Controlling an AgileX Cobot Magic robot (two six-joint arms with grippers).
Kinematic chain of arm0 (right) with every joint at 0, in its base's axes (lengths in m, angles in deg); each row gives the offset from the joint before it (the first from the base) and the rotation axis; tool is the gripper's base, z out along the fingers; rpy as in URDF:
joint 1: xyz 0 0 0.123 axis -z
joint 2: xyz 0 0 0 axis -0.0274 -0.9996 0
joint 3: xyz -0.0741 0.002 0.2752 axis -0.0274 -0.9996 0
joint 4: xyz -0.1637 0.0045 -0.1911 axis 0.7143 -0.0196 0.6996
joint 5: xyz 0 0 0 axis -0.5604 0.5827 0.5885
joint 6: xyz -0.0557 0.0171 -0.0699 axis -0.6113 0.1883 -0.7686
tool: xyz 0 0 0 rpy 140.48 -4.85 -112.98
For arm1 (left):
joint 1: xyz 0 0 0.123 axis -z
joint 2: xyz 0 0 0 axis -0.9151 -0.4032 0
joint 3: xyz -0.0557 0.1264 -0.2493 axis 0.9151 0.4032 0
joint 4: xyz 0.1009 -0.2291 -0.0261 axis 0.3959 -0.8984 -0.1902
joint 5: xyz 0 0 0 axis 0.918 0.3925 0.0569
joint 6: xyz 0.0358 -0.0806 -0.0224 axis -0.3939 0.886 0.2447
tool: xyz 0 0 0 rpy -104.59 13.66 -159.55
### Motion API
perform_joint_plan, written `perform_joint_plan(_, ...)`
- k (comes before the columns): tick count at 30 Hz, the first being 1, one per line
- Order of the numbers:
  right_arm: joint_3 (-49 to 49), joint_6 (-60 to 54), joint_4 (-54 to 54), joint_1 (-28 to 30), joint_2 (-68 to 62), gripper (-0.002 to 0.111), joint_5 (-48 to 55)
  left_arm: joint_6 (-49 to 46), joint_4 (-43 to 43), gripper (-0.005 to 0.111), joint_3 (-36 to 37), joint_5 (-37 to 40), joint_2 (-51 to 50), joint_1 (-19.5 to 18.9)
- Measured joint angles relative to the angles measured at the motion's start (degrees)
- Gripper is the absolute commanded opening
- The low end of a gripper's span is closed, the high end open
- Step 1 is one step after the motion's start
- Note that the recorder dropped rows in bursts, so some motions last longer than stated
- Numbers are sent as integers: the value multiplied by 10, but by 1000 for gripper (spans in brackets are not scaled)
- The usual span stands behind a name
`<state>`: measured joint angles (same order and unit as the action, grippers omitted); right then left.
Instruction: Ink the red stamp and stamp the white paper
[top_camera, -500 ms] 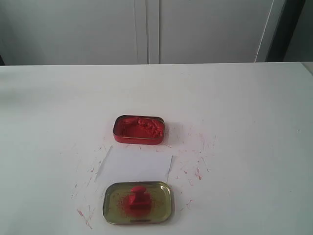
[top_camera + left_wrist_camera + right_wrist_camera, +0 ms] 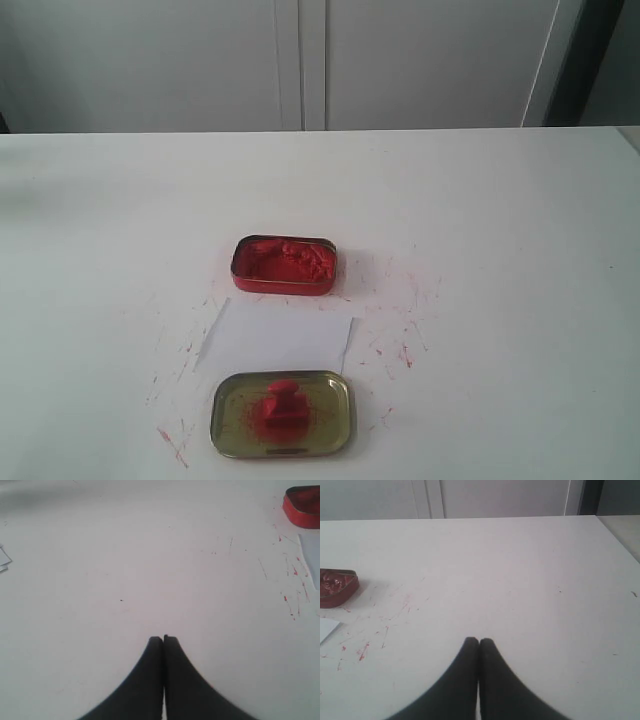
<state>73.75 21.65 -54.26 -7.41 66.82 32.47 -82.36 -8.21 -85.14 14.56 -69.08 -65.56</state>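
Your left claw (image 2: 163, 639) and right claw (image 2: 479, 640) were both pressed shut and empty over bare surface (image 2: 500, 200). The red stamp (image 2: 278, 408) stood in the gold lid (image 2: 228, 422), well apart from either claw, outside both wrist views; the white paper (image 2: 280, 340) lay just beside that lid. You should spread one claw wide before descending, then pinch the knob squarely, base level, for the ink tin (image 2: 285, 264).

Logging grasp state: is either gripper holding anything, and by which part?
Nothing is held. The left gripper and right gripper are both shut and empty; the red stamp sits untouched in the gold lid.
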Motion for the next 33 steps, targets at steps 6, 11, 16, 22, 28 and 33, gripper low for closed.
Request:
perform_joint_plan(6,0,0,0,0,0,0,0,0,0,0,0,0,0,0)
perform_joint_plan(11,0,0,0,0,0,0,-11,0,0,0,0,0,0,0)
perform_joint_plan(16,0,0,0,0,0,0,-87,0,0,0,0,0,0,0)
perform_joint_plan(22,0,0,0,0,0,0,-224,0,0,0,0,0,0,0)
perform_joint_plan(28,0,0,0,0,0,0,-298,0,0,0,0,0,0,0)
perform_joint_plan(33,0,0,0,0,0,0,-306,0,0,0,0,0,0,0)
